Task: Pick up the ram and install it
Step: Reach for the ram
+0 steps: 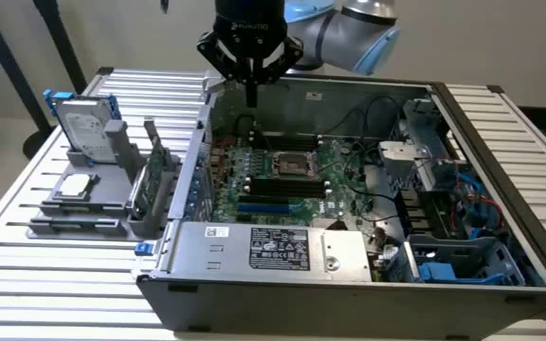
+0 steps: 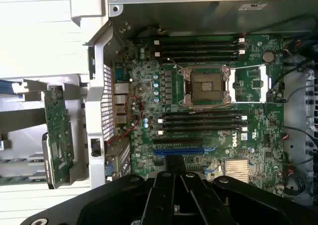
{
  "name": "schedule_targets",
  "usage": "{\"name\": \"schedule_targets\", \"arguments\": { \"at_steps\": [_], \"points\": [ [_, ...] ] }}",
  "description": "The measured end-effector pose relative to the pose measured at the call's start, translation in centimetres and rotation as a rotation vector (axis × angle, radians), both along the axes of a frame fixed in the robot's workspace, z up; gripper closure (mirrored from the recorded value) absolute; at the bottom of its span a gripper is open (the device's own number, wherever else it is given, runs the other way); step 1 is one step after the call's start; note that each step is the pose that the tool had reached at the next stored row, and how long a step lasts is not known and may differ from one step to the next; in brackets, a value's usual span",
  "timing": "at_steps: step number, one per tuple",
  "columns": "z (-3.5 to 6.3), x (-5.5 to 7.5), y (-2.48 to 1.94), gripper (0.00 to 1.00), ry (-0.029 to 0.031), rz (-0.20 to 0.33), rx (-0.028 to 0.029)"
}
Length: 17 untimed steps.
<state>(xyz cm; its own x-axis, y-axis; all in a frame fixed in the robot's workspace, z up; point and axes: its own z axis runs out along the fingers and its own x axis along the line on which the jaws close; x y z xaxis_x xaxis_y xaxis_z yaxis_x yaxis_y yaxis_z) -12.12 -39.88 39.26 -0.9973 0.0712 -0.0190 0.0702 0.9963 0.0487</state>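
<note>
Exterior view, centre: case (image 1: 254, 284) holds motherboard (image 1: 335, 160). Left: rack (image 1: 74, 222) holds drive (image 1: 82, 131), card (image 1: 150, 188). Top: gripper (image 1: 251, 99) closed, empty.

- The slatted metal table (image 1: 55, 284) spreads under the gripper (image 1: 251, 96) and runs out past it to both sides of the exterior view.
- An open computer case (image 1: 349, 305) stands on the table, directly below the gripper, with its open side facing up toward it.
- A grey parts rack (image 1: 65, 229) stands on the table just beside the case, to the exterior view's left of the gripper and lower than it.
- The rack seems only to rest on the slats, but this is not clear.
</note>
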Motion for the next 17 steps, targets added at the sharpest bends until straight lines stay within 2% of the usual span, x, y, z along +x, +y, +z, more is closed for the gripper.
{"name": "schedule_targets", "arguments": {
  "at_steps": [15,17],
  "points": [
    [0.0,-0.05,0.0,0.89,0.0,0.0,0.0],
    [0.01,-0.76,0.0,0.89,0.0001,0.0,-0.0003]
  ]
}}
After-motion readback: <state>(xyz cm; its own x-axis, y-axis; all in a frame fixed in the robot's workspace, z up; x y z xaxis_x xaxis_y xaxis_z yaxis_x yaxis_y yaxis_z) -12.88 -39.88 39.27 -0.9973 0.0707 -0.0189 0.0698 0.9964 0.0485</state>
